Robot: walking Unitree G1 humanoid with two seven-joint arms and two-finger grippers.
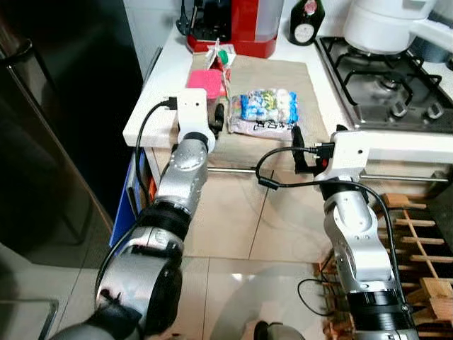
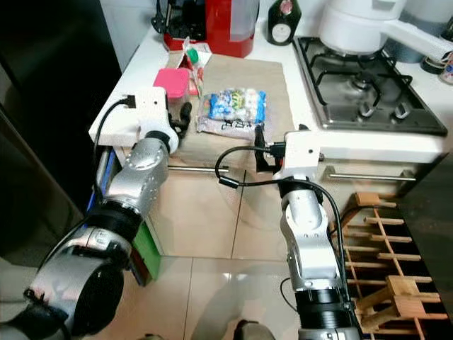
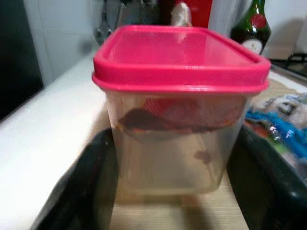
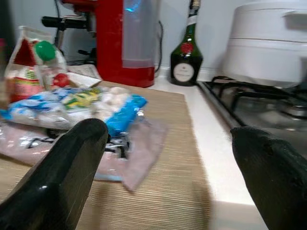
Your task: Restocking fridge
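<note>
The pink-lidded tub (image 3: 180, 115) is gripped between the left gripper's fingers. The right gripper (image 4: 172, 158) is spread, empty, near the bag (image 1: 265, 111).

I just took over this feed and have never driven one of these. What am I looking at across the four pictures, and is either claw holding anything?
The two wide pictures come from the humanoid's head camera, looking down at its silver arms and a white kitchen counter. The two close pictures come from cameras on the wrists.

On the counter's beige woven mat stand a clear plastic tub with a pink lid and a small carton with a green cap, and a blue-and-white food bag lies flat. Behind are a red coffee machine and a dark green bottle, with a gas hob beside them.

The left gripper is closed on the tub, a finger either side, holding it. The right gripper is open at the mat's edge, holding nothing.
</note>
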